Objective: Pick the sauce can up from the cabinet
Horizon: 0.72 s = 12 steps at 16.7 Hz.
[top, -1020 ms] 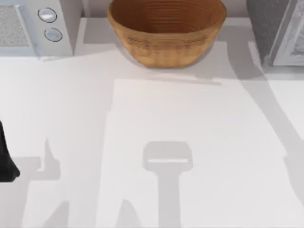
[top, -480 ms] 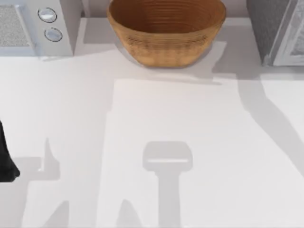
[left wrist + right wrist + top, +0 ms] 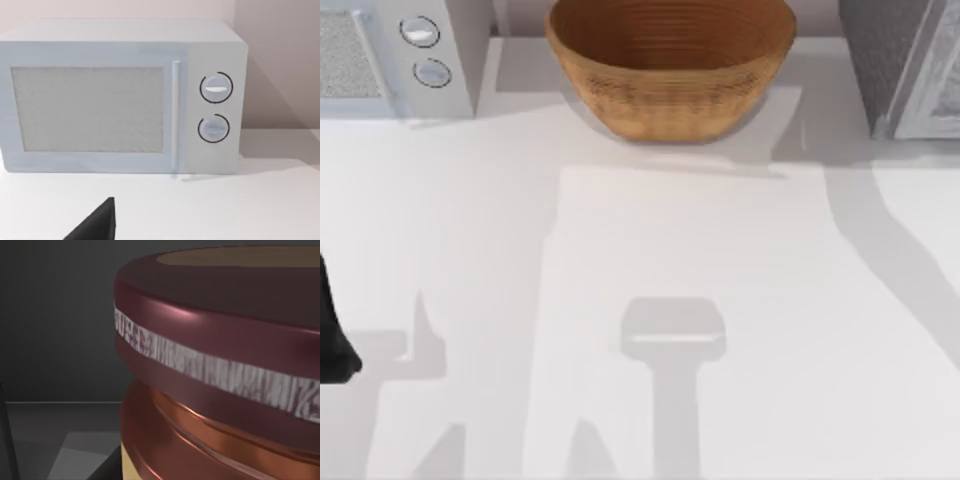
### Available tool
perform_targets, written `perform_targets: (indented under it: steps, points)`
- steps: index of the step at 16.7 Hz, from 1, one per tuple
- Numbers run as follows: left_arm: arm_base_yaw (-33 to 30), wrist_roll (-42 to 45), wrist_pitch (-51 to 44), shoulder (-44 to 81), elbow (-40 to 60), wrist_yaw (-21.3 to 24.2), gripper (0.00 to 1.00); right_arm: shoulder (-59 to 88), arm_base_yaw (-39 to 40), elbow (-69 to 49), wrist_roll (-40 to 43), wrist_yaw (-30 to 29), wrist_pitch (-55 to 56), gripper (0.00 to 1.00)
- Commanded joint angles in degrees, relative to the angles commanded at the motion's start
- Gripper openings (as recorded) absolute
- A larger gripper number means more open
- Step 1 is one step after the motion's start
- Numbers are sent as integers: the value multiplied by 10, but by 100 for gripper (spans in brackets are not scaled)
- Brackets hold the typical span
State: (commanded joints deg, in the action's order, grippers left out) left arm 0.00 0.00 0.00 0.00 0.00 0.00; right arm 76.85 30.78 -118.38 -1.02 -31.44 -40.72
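Sauce can (image 3: 220, 370) very close before the right wrist camera, standing upright with its axis vertical, flat bronze top upward, maroon side with a pale band, dark grey walls close behind and beside it. Cabinet (image 3: 905, 65) at the far right corner of the tabletop (image 3: 650, 260), basket (image 3: 670, 65) at the far middle, microwave (image 3: 395, 55) at far left, wide open white surface in front of all three. Left hand (image 3: 97, 225) low at the left edge, facing the microwave, fingers impossible to judge; same for the right hand's fingers.
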Motion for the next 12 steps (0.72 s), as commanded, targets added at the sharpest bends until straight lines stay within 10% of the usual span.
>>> perform_targets:
  steps: [12]
  points:
    - [0, 0, 0, 0, 0, 0, 100, -357, -154, 569, -6, 222, 179, 0]
